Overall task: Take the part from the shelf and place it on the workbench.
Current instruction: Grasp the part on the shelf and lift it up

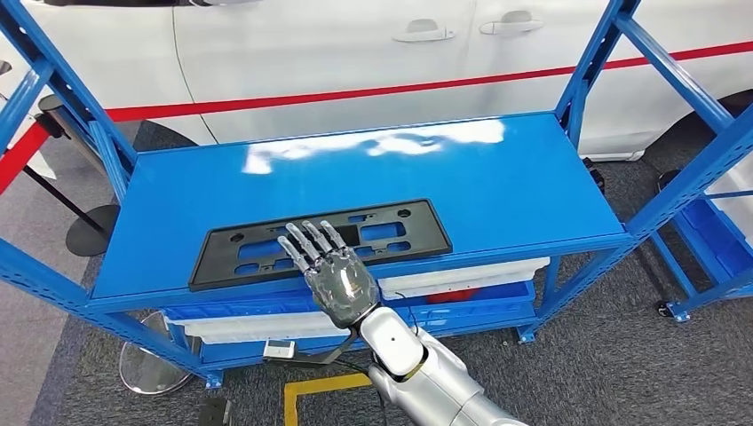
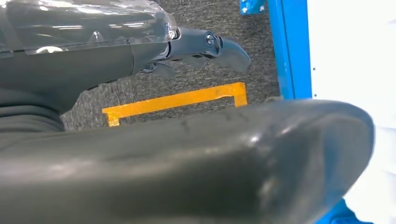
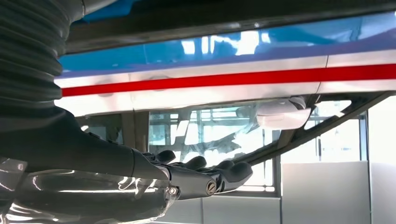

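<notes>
The scene is evenly and brightly lit; white glare is seen on the glossy blue metal shelf top [image 1: 533,191]. The close dark thumb [image 2: 196,163] is blurred.

We see a car workshop: blue steel shelving [image 1: 373,191] before a white car [image 1: 355,53], grey carpet floor [image 1: 613,355].

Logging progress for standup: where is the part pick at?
Done: right hand has reached the black part on the blue shelf, palm down, fingers spread over its near edge. In hand: nothing gripped; the part lies flat. Left: the grasp, lift and placing on the workbench.
</notes>
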`<state>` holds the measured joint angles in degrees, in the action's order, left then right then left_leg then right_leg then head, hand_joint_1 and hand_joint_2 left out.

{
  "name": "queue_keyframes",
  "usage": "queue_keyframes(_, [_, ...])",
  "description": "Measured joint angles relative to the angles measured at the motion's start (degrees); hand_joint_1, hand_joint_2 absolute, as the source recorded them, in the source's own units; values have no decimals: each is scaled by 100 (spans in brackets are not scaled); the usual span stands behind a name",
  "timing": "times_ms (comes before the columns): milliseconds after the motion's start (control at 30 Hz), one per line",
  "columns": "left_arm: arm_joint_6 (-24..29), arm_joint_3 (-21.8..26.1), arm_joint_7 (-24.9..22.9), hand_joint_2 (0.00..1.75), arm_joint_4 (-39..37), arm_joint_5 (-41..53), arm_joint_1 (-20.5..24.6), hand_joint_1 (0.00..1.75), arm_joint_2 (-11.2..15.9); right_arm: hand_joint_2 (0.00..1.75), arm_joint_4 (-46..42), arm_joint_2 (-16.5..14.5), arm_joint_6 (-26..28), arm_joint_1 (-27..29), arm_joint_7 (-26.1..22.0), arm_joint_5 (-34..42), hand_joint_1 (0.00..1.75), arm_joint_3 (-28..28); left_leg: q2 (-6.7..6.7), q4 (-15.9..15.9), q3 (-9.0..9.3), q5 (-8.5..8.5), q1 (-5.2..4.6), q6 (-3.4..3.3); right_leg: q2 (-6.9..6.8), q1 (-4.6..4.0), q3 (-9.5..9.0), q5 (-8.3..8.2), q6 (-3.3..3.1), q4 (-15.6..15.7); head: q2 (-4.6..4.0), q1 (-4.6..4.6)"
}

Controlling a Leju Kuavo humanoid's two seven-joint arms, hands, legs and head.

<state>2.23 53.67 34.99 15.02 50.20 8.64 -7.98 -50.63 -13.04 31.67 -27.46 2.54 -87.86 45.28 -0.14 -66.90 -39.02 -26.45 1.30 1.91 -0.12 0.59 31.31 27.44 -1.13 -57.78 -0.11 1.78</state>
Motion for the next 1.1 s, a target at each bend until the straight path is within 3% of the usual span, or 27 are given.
queue_keyframes(67, [-3,-9,-3,0,-8,7,6,0,-8,175,-33,-30,-34,-42,7,8,0,-13,11,617,283,239,-4,-4,7,1,-18,81,70,-57,0,14])
queue_keyframes(100, [-4,-12,-4,0,-11,10,6,0,-10,175,-50,-40,-56,-55,14,14,0,-20,10,734,334,236,-15,-34,8,-8,-12,103,103,-70,0,14])
queue_keyframes(233, [47,-24,19,0,-15,44,-29,0,-14,175,-77,-49,-124,-68,32,50,0,-60,-10,782,351,197,-33,-203,7,4,16,193,210,-150,0,-1])
queue_keyframes(300, [94,-53,43,0,-15,72,-24,0,-18,175,-82,-49,-163,-58,38,38,0,-84,-11,804,384,185,-25,-272,9,17,267,440,254,-646,0,-4])
queue_keyframes(367, [122,-90,48,0,-15,88,-20,0,-19,175,-84,-49,-238,1,61,-22,0,-101,-12,807,408,155,-34,-318,10,15,726,713,272,-1429,0,-6])
queue_keyframes(400, [127,-104,47,0,-15,96,-23,0,-20,175,-83,-49,-291,44,74,-62,0,-105,-16,807,424,140,-41,-328,10,15,911,742,271,-1690,0,-5])
queue_keyframes(433, [131,-116,47,0,-15,101,-26,0,-20,175,-79,-49,-348,81,83,-98,0,-106,-22,806,446,123,-49,-332,10,14,1000,655,259,-1744,0,-7])
queue_keyframes(467, [132,-126,47,0,-15,105,-26,0,-23,175,-72,-49,-399,108,87,-128,0,-106,-31,806,474,104,-58,-331,11,9,975,456,233,-1570,0,-6])
queue_keyframes(533, [130,-144,48,0,-16,110,-22,0,-36,175,-49,-49,-478,125,92,-176,0,-105,-46,807,536,63,-79,-316,14,-29,698,-31,134,-819,0,-5])
queue_keyframes(600, [126,-154,49,0,-19,116,-14,0,-48,175,-10,-48,-540,125,110,-196,0,-102,-52,807,559,29,-96,-279,12,-74,475,-249,59,-249,0,-1])
queue_keyframes(667, [125,-155,49,0,-20,119,-10,0,-51,175,49,-47,-597,133,134,-200,0,-97,-47,829,564,17,-94,-221,14,-91,434,-243,42,-120,0,-1])
queue_keyframes(767, [124,-157,51,0,-20,120,-11,0,-47,175,134,-49,-629,141,156,-203,0,-84,-28,676,519,-115,-86,-133,12,-35,361,-278,-3,-17,0,4])
queue_keyframes(900, [124,-159,52,0,-20,128,-31,0,-42,175,223,-48,-666,155,220,-196,0,-67,-21,-611,-112,-681,-50,-31,-6,-27,312,-259,-60,9,0,7])
queue_keyframes(933, [124,-159,51,0,-20,133,-41,0,-41,175,242,-47,-673,159,238,-188,0,-72,-20,-726,-189,-656,-41,-14,-1,-25,307,-248,-58,1,0,7])
queue_keyframes(967, [124,-160,51,0,-20,139,-47,0,-40,175,256,-48,-682,159,255,-179,0,-84,-19,-610,-151,-515,-31,-2,6,-23,296,-232,-50,-12,0,8])
queue_keyframes(1033, [124,-166,50,0,-20,156,-44,0,-37,175,278,-50,-702,140,289,-162,0,-137,-10,109,171,-100,-10,-1,15,-16,273,-180,-13,-63,0,7])
queue_keyframes(1100, [120,-187,48,0,-20,185,-33,0,-35,175,299,-55,-733,89,345,-132,7,-212,-12,675,431,96,-27,-49,18,-29,278,-136,44,-120,0,3])
